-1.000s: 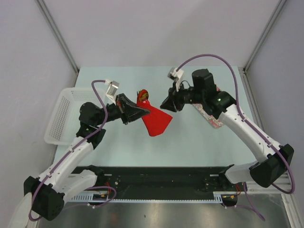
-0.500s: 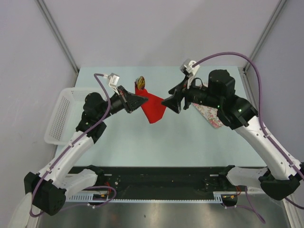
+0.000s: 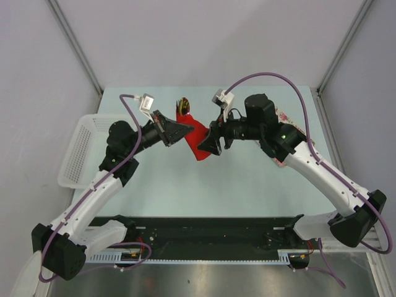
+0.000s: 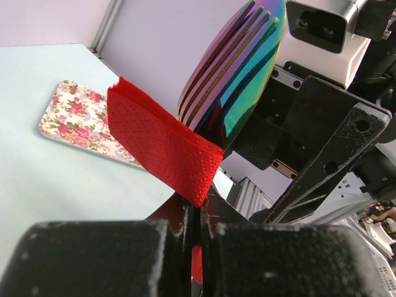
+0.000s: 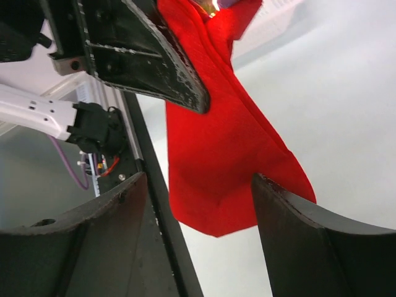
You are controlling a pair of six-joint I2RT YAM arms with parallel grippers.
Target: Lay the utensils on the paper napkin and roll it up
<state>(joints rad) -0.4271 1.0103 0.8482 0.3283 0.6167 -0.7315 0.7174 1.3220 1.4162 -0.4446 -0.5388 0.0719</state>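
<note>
My left gripper (image 3: 181, 132) is shut on the red paper napkin (image 3: 197, 135), which is wrapped around the utensils and held above the table. The heads of the utensils (image 3: 184, 105) stick out of its far end. In the left wrist view the iridescent pink-purple fork (image 4: 238, 65) rises from the napkin (image 4: 164, 145); the spoon is mostly hidden. My right gripper (image 3: 204, 145) is open, its jaws either side of the napkin's loose lower end (image 5: 229, 167), not touching it.
A white floral tray lies on the table under the right arm and shows in the left wrist view (image 4: 80, 117). A white basket (image 3: 80, 151) stands at the table's left edge.
My right gripper has moved slightly left to the napkin's lower end, open. My left gripper keeps the napkin bundle in about the same place.
</note>
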